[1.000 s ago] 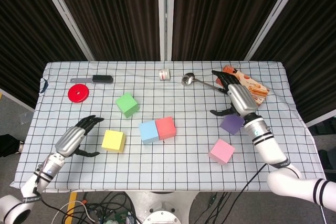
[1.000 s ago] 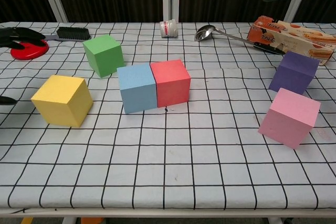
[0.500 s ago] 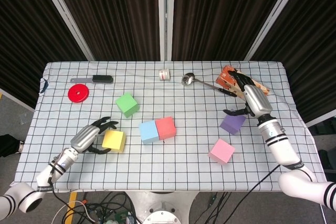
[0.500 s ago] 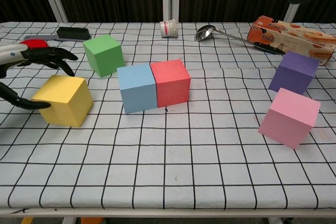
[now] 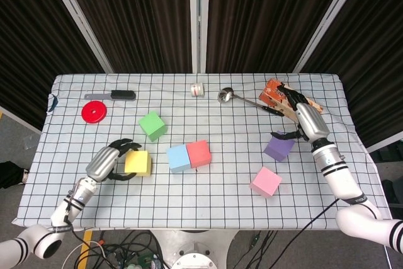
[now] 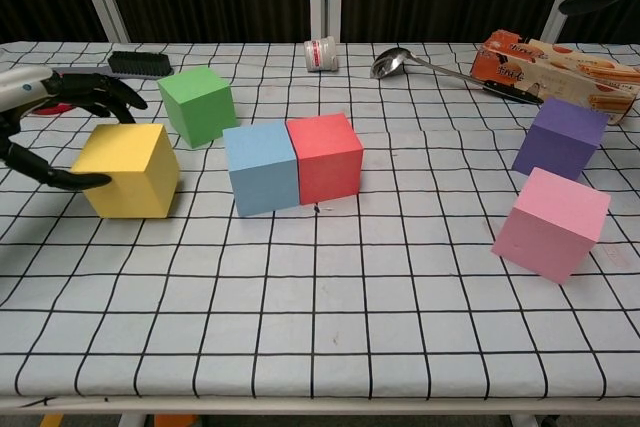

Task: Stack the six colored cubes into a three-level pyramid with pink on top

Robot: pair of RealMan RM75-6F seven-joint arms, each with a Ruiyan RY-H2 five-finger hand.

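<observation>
your left hand (image 6: 55, 137) wraps the yellow cube (image 6: 128, 169), left of the blue cube (image 6: 260, 166) and red cube (image 6: 323, 156) pair. squeeze off-centre and it may twist, knocking blue. your right hand (image 5: 302, 118) hovers open above the purple cube (image 5: 278, 148), holding nothing.

On your table (image 5: 227, 203), the middle cubes (image 5: 179, 157) touch side by side. The left cube (image 5: 138, 162) sits between your left hand's (image 5: 107, 162) fingers, with the rear-left cube (image 5: 153, 125) behind it. The right cube (image 5: 278, 148) lies just before your right hand (image 5: 303, 120), and the near-right cube (image 5: 266, 181) lies closer to you.
</observation>
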